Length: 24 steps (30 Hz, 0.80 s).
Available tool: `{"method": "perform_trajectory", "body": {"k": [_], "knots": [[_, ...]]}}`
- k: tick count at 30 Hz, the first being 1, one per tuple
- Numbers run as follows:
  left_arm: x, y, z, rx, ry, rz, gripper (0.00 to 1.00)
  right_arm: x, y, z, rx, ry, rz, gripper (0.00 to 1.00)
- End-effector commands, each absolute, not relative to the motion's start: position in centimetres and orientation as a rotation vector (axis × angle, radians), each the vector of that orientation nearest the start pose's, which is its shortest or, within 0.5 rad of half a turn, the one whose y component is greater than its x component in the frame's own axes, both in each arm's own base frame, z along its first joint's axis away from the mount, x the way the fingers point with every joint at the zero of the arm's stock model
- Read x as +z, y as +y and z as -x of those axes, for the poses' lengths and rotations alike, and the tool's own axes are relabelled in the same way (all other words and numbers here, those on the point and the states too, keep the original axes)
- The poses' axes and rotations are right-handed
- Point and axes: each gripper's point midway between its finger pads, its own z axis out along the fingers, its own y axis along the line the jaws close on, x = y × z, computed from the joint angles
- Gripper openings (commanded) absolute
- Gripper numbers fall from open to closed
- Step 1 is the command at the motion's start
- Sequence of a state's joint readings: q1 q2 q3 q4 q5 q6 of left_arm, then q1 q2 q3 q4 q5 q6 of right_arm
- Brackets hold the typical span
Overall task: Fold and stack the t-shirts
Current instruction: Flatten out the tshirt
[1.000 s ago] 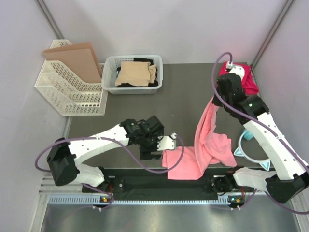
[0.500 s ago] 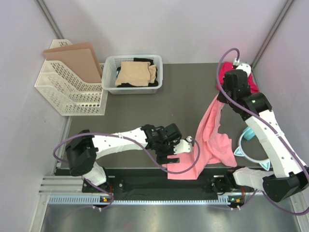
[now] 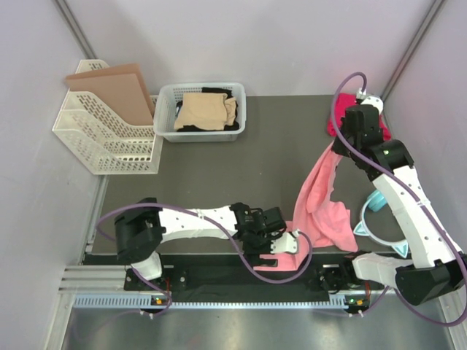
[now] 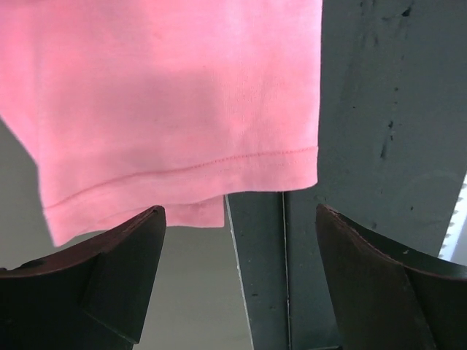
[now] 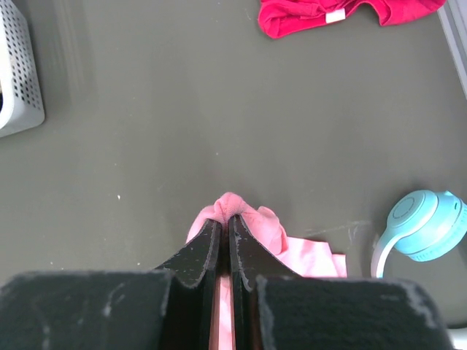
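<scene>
The right gripper [image 5: 226,217], fingers pressed together, pinches the pink t-shirt [image 3: 321,211] above the tabletop's [image 3: 277,138] right side, while the left gripper [image 4: 238,211], spread wide, hovers over its hem at the near edge.

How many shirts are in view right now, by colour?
pink shirt: 1
magenta-red shirt: 1
tan shirt: 1, in the basket
black shirt: 1 that shows, mostly under the tan one
Total: 4
</scene>
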<state>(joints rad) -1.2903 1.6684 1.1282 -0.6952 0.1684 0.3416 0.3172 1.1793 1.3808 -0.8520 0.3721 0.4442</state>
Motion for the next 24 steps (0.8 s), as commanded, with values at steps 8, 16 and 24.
{"method": "perform_trajectory", "body": {"k": [8,16,24], "knots": [[2.8,-34.4,-6.4,0.584,-2.180,2.407,0.82,30.5,5.3,-32.4,0.083,2.072,-0.343,0.00],[2.0,-34.7,-5.3,0.604,-2.136,2.384,0.77,29.9,5.5,-32.4,0.099,2.085,-0.340,0.00],[1.0,-35.0,-5.5,0.557,-2.113,2.376,0.07,30.2,5.3,-32.2,0.103,2.077,-0.342,0.00]]}}
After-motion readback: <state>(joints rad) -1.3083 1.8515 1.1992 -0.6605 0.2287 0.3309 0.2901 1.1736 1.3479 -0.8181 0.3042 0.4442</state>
